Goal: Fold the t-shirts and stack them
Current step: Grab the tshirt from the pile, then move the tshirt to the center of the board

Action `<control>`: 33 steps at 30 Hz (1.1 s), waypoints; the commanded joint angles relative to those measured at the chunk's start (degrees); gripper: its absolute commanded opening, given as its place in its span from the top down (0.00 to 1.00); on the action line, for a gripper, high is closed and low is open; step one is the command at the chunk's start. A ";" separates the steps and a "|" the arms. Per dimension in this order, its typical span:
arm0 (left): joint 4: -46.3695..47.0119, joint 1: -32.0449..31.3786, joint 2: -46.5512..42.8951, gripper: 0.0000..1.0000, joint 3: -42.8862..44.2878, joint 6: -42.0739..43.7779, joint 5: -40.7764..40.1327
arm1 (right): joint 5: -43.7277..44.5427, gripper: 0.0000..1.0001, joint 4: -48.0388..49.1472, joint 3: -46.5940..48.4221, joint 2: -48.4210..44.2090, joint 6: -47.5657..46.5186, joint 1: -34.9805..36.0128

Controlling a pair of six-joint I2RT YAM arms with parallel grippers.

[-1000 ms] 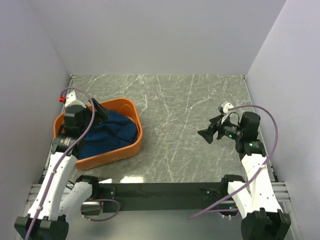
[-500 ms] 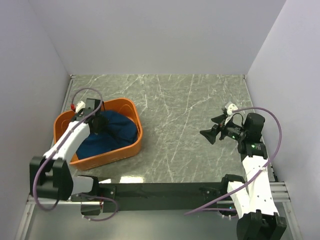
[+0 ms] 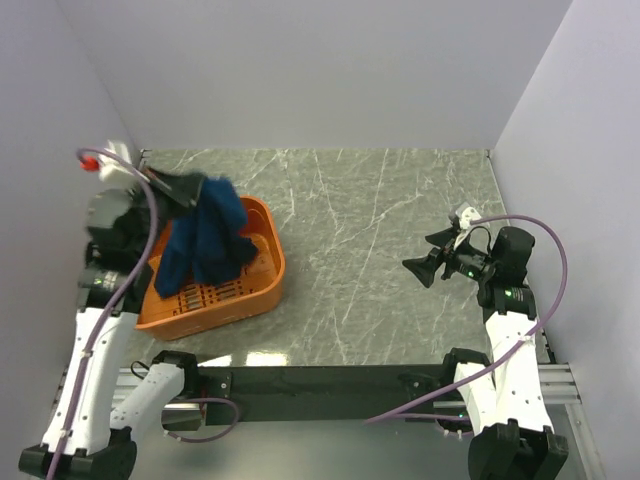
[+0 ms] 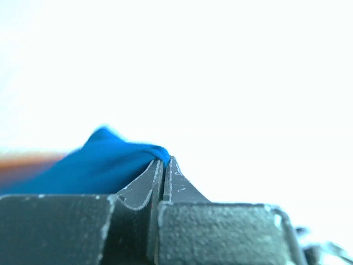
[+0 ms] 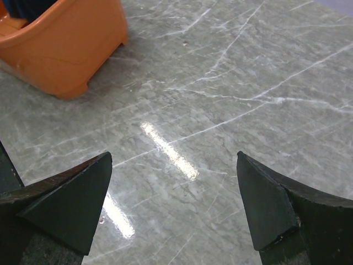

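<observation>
A dark blue t-shirt [image 3: 205,240] hangs bunched from my left gripper [image 3: 198,186], raised above the orange basket [image 3: 262,278] at the left of the table. In the left wrist view the jaws are pressed together with a fold of the blue t-shirt [image 4: 105,165] pinched at the tips of my left gripper [image 4: 164,161]. Its chest print is hidden in the folds. My right gripper [image 3: 422,262] hovers over the right side of the table, wide open and empty; the right wrist view shows the same right gripper [image 5: 174,207] with only marble between its fingers.
The orange basket's corner [image 5: 71,44] shows at the top left of the right wrist view; its slatted floor [image 3: 205,296] is partly bare. Grey marble tabletop [image 3: 370,230] spreads between the basket and my right arm. White walls enclose the table on three sides.
My left gripper has shut on the t-shirt inside the basket and lifted it up and back, leaving the basket floor partly uncovered. The right arm has hardly moved.
</observation>
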 commanded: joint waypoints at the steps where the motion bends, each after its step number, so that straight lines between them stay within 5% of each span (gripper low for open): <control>1: 16.75 -0.16 4.18 0.99 8.72 0.91 16.88 | -0.96 0.00 2.51 -0.43 0.24 0.46 -1.04; 6: 24.17 -3.30 16.02 0.99 25.91 -6.65 23.51 | -1.58 0.00 3.21 -0.87 -0.47 0.99 -2.45; 17: 19.42 -20.46 40.31 0.99 58.74 -7.71 22.37 | -2.28 0.00 2.69 -0.61 -1.35 0.73 -3.50; 29: 19.08 -25.91 42.78 0.99 42.76 -4.91 22.37 | -3.16 0.00 1.90 -0.43 -2.05 -0.68 -5.35; 33: 10.13 -27.66 44.09 0.86 40.64 -0.17 21.77 | -2.81 0.00 1.64 -0.35 -1.79 -1.12 -5.44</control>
